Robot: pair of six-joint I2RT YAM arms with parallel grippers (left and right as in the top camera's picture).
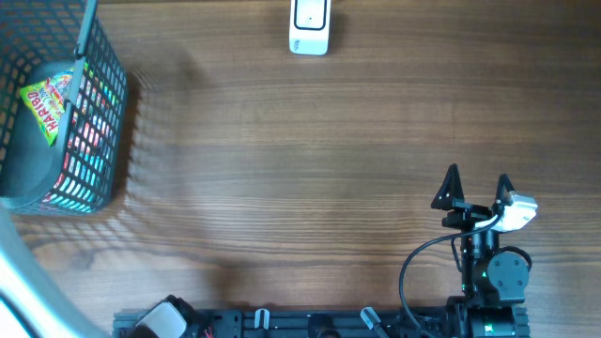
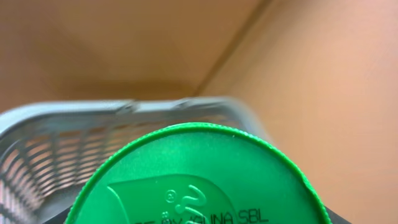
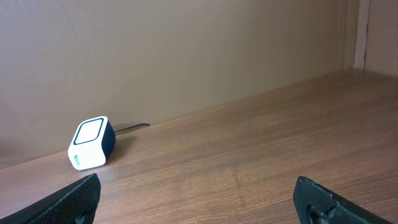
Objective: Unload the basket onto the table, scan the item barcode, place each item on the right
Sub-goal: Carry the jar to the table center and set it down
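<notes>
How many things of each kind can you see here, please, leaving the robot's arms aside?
Basket: 1
Haribo bag: 1
Green lid: 1
Scanner: 1
Total: 4

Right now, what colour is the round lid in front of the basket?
The lid is bright green, seen best in the left wrist view.

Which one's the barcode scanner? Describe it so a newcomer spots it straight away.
Start at the wooden table; the mesh basket sits at its left end. Along the far edge, about mid-width, stands the scanner on its own. It is the only small white box, with a dark-rimmed window on its face.
</notes>
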